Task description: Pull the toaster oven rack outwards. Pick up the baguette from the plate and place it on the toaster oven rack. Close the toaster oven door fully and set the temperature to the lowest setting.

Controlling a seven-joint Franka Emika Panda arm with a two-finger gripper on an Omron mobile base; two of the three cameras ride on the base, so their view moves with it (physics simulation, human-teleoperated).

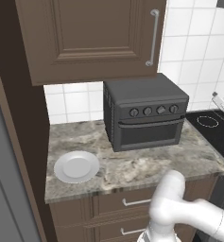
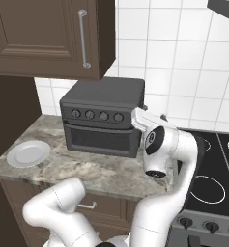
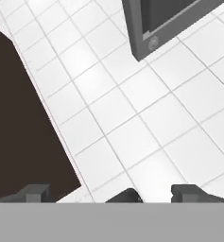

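The toaster oven stands on the counter against the tiled wall, four knobs in a row above its window. The toaster oven door is shut, so the toaster oven rack is hidden behind it. The white plate lies bare at the counter's front left. The baguette is out of view. My gripper is open with nothing between its fingertips, raised to the right of the oven and facing the white wall tiles.
A brown wall cabinet with a bar handle hangs above the oven. The black stovetop lies to the oven's right. A dark hood corner shows high in the hand view. Drawers sit under the counter.
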